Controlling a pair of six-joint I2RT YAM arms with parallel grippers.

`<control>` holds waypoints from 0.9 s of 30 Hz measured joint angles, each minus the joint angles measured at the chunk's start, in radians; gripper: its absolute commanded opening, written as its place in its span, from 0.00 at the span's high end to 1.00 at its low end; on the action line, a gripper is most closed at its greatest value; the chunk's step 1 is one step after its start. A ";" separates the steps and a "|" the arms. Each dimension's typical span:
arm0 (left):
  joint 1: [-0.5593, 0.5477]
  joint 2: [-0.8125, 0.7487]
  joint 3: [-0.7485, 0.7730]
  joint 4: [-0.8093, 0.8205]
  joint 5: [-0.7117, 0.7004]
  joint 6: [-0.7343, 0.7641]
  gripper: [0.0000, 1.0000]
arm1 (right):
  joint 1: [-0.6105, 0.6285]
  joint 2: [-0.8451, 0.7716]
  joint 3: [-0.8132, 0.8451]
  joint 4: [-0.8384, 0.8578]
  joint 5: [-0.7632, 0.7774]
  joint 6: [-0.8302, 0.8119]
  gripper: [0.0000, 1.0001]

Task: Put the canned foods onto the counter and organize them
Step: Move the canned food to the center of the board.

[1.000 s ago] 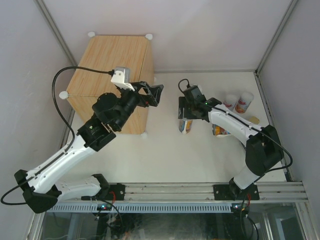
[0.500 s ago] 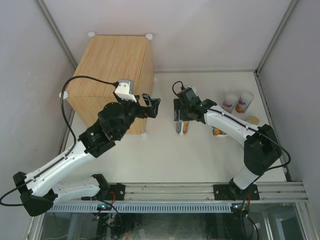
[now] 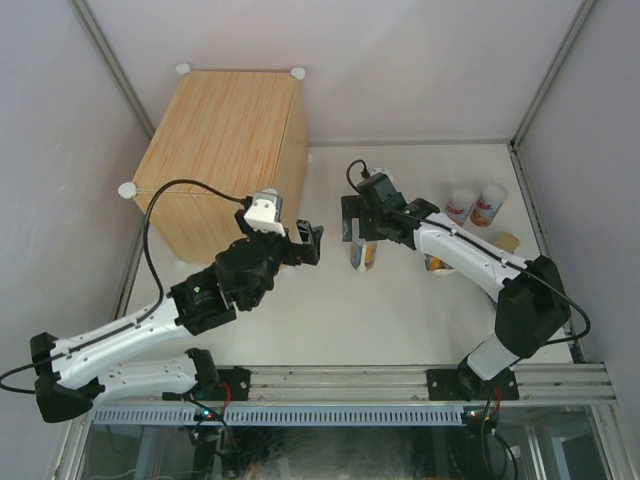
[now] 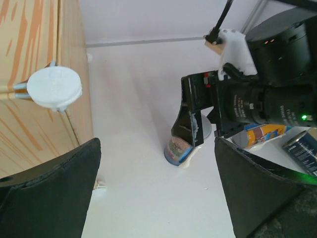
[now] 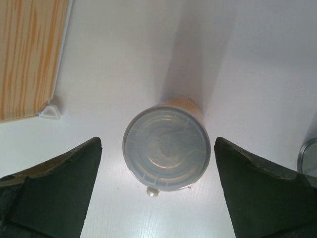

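Top view: counter (image 3: 225,150) bare, nothing placed yet; right gripper (image 3: 352,225) spread wide over a tall can (image 3: 364,255), left gripper (image 3: 310,243) wide, empty.

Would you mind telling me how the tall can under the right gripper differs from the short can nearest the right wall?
The tall can is blue-orange and slim; the short can is white-red and squat. The tall can stands mid-table between the right gripper's open fingers; the short can stands unattended. Both are upright, off the counter.
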State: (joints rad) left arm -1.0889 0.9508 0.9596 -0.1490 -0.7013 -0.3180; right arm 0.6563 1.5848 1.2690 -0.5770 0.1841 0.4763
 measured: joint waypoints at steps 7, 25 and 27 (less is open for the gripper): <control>-0.078 0.000 -0.065 0.067 -0.110 0.019 0.00 | -0.009 -0.055 -0.001 0.000 -0.014 0.004 0.05; -0.268 0.229 -0.314 0.541 -0.316 0.158 0.00 | -0.151 -0.476 -0.123 -0.005 -0.025 0.085 0.07; -0.270 0.276 -0.315 0.599 -0.312 0.172 0.00 | -0.159 -0.509 -0.129 -0.011 -0.021 0.090 0.07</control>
State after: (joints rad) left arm -1.3594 1.2270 0.6445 0.4496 -1.0138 -0.1459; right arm 0.4973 1.0763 1.1404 -0.5884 0.1627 0.5663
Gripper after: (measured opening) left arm 0.998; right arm 0.934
